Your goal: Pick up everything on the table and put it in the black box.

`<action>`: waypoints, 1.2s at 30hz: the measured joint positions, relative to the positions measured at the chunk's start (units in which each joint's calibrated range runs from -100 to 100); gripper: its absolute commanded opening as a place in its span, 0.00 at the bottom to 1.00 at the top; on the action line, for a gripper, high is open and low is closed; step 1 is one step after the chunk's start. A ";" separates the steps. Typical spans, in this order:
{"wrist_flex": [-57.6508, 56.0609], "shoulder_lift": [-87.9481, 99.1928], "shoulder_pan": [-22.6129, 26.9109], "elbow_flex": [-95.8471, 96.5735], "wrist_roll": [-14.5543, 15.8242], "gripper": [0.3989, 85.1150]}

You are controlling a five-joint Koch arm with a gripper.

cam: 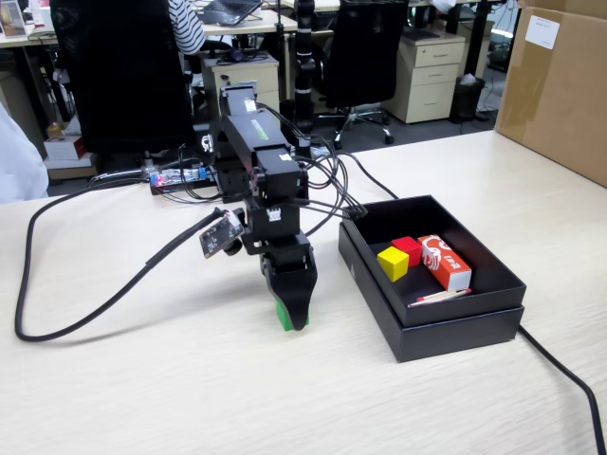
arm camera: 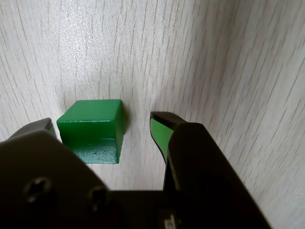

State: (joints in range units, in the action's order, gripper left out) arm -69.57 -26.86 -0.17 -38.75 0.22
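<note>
The green cube (arm camera: 93,129) rests on the light wood-grain table (cam: 133,389) between my gripper's (arm camera: 102,121) jaws. The gripper is open: the left jaw sits close to the cube, and a strip of table shows between the cube and the right jaw. In the fixed view the gripper (cam: 292,320) points straight down at the tabletop, and only a sliver of the green cube (cam: 282,317) shows beside it. To its right stands the black box (cam: 455,334), which holds the yellow cube (cam: 393,263) and the red cube (cam: 407,248).
A red-and-white carton (cam: 446,263) and a thin red-tipped stick (cam: 441,296) also lie in the box. A thick black cable (cam: 76,294) loops across the table on the left, and another cable (cam: 569,379) runs past the box's right side. A big brown cardboard box (cam: 560,85) stands far right.
</note>
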 measured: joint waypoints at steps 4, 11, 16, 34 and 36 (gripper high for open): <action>0.00 0.00 0.05 0.00 1.22 0.02; 0.00 5.44 0.34 3.01 2.15 0.01; 0.00 24.21 3.13 6.85 2.78 0.01; 0.00 10.23 16.07 -6.39 8.16 0.01; -0.08 8.03 16.12 -6.21 8.74 0.01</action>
State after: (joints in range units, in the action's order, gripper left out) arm -69.65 -18.83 15.95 -44.96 8.96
